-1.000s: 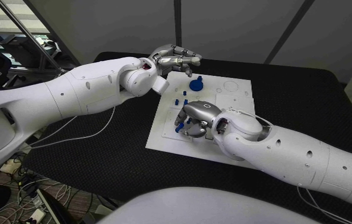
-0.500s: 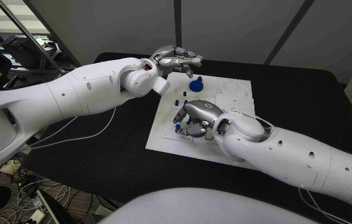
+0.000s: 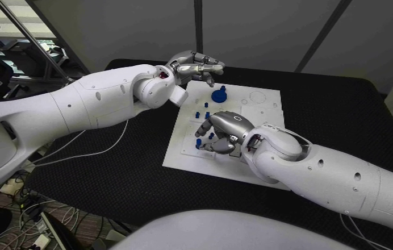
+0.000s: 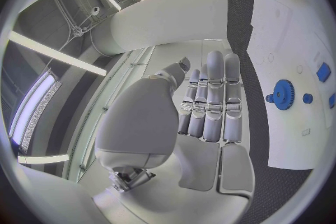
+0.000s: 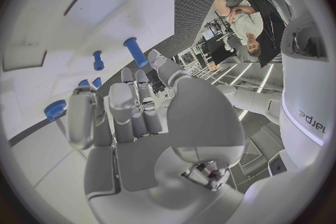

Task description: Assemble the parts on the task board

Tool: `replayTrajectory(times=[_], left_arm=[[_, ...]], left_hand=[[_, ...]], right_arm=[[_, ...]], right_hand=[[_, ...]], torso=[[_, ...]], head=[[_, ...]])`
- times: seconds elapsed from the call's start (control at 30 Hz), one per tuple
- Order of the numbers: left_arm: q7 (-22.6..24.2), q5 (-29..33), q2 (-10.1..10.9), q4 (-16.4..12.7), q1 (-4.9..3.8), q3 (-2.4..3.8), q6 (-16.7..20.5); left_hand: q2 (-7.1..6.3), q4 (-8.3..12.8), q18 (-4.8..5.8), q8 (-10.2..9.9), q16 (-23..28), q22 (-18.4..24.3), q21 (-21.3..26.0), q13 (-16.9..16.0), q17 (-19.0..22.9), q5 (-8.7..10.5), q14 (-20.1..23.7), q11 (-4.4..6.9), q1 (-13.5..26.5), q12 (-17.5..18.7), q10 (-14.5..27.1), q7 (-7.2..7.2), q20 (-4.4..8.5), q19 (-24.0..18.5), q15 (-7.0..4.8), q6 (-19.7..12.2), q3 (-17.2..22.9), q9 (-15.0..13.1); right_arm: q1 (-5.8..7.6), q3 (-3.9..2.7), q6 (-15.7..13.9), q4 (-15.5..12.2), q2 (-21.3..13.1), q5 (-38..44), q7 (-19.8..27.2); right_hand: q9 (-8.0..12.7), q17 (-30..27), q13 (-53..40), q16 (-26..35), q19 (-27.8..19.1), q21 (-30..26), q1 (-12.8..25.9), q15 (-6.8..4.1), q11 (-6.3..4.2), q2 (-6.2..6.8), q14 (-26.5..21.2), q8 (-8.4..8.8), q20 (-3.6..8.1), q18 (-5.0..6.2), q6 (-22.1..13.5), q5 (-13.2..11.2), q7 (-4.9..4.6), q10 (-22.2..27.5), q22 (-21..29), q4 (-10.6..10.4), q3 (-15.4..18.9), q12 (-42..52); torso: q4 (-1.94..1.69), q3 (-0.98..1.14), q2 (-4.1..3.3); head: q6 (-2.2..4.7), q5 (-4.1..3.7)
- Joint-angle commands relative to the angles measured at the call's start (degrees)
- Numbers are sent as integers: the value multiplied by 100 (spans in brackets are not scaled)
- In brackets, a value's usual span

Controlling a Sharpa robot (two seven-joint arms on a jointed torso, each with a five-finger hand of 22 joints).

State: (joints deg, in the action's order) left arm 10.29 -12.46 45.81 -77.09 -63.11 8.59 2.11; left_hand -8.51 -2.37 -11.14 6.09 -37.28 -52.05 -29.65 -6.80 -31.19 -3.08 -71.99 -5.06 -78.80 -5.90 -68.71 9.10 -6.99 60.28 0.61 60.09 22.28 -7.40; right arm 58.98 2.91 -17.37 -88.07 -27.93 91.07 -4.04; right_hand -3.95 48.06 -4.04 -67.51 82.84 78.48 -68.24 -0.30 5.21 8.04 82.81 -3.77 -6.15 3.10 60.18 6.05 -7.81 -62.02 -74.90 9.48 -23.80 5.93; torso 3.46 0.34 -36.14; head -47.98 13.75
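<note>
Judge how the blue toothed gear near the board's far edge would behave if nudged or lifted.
The blue toothed gear looks like rigid moulded plastic, so probably stiff and light. It stands on the white task board, apparently on a hub, so a nudge might spin rather than slide it. Its teeth should offer some grip.

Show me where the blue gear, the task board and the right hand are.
blue gear (image 3: 220, 95): head view, its round face.
task board (image 3: 263, 109): head view, bare white surface.
right hand (image 3: 222, 130): head view, silver back of hand.

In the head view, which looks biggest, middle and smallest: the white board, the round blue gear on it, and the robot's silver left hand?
1. The task board, by far the largest.
2. The left hand.
3. The blue gear, smallest.

The hand hangs above the table, nearer the camera, which may flatter it.
</note>
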Motion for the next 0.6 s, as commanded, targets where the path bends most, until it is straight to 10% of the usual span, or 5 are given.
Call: replayTrajectory(times=[0.03, 0.33, 0.6], left_arm=[[10, 39, 9, -7, -11, 4, -57], [9, 39, 47, -7, -10, 0, -66], [16, 39, 110, -23, -6, -23, -58]], left_hand=[[43, 0, 75, -18, 26, 6, 20, -8, 6, 32, -2, -21, 5, 20, 35, -13, 1, 25, 24, -17, -29, -8], [43, 0, 75, -18, 26, 6, 20, -8, 6, 32, -2, -21, 5, 20, 35, -13, 1, 25, 24, -17, -29, -8], [43, 0, 75, -18, 26, 6, 20, -8, 6, 32, -2, -21, 5, 20, 35, -13, 1, 25, 24, -17, -29, -8]], right_arm=[[7, -2, -228, -113, -100, 0, -18], [32, -20, -481, -667, -849, -199, -90], [83, -400, -675, -1169, -1866, -1478, -323]], right_hand=[[3, -33, -5, -17, -10, -4, -51, 27, -12, 18, 20, 11, 5, 47, -48, -16, -7, -21, -186, 17, 58, 27], [-6, -101, 2, 19, -23, -33, -97, 26, -17, 30, 4, -4, 7, 54, -19, -8, -15, -12, -157, 33, 138, 65], [-36, -30, -115, -27, 25, 23, -5, -94, -186, -73, 38, -37, 87, 39, 183, 15, 48, -885, -230, -99, 235, 445]], torso=[[5, 4, 0], [20, -4, 12], [76, -15, 49]], head=[[8, -12], [93, -123], [254, -443]])
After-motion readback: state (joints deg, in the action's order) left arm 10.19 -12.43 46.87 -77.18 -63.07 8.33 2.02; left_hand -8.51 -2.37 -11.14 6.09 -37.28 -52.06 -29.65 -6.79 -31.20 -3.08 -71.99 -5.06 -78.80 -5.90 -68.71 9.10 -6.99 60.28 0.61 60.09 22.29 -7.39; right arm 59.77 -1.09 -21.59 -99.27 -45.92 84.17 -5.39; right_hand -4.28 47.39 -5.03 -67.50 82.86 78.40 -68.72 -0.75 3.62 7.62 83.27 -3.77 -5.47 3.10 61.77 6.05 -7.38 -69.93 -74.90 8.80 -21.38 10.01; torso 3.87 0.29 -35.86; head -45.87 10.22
